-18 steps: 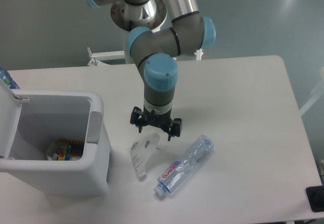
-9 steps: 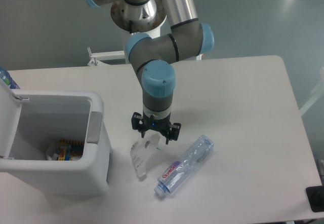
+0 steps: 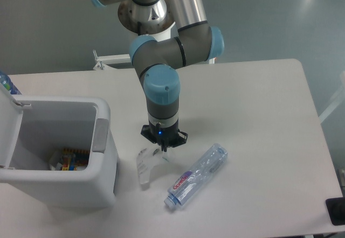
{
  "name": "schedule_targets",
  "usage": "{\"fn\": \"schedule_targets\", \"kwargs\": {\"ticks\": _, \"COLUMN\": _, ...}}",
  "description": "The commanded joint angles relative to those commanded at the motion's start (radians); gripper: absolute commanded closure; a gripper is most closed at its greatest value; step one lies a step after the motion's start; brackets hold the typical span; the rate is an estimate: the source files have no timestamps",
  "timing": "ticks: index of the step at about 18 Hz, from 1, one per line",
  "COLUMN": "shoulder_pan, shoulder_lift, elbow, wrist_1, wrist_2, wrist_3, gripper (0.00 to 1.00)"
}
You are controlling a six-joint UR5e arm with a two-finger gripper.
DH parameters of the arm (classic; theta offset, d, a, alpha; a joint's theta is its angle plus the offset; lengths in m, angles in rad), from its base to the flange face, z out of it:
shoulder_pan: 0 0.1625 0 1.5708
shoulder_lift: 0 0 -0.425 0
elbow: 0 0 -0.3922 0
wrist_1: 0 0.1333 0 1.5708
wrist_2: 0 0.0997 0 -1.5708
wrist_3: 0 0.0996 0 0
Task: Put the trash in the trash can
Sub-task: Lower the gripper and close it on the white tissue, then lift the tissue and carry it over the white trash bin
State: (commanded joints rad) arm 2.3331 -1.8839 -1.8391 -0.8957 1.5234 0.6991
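Observation:
A clear flat plastic packaging piece (image 3: 145, 169) lies on the white table, just right of the trash can (image 3: 81, 190). My gripper (image 3: 162, 149) points straight down over the piece's upper right end, with its fingers drawn together on that edge. A clear plastic bottle (image 3: 197, 175) with a white-purple label and red lettering lies on its side to the right of the gripper, apart from it. The white boxy trash can stands open at the left, with a grey tab (image 3: 101, 135) on its rim and its lid (image 3: 7, 120) tipped up.
Colourful scraps (image 3: 68, 159) lie at the bottom of the can. A blue-capped bottle (image 3: 7, 83) shows at the left edge behind the lid. A black object (image 3: 337, 211) sits at the table's front right corner. The arm's base (image 3: 148, 12) stands behind the table.
The gripper has come down and slightly left onto the packaging piece, and its fingers have gone from spread to drawn together. The piece has shifted a little. The bottle has not moved.

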Motion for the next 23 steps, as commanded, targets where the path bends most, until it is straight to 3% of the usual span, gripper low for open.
{"fn": "schedule_targets", "kwargs": {"ticks": 5, "shoulder_pan": 0.077, "shoulder_lift": 0.103, "elbow": 0.030, "wrist_1": -0.094, "wrist_2": -0.167, "wrist_3": 0.045, "gripper": 1.00}}
{"fn": "schedule_targets", "kwargs": {"ticks": 9, "shoulder_pan": 0.159, "shoulder_lift": 0.170, "elbow": 0.096, "wrist_1": -0.109, "wrist_2": -0.368, "wrist_3": 0.016, "gripper": 1.00}}
{"fn": "schedule_targets", "kwargs": {"ticks": 18, "shoulder_pan": 0.207, "shoulder_lift": 0.190, "elbow": 0.334, "wrist_1": -0.100, "wrist_2": -0.558, "wrist_3": -0.369, "gripper": 1.00}}
{"fn": "schedule_targets", "kwargs": {"ticks": 23, "shoulder_pan": 0.155, "shoulder_lift": 0.255, "elbow": 0.363, "wrist_1": -0.098, "wrist_2": -0.571, "wrist_3": -0.506, "gripper": 1.00}}
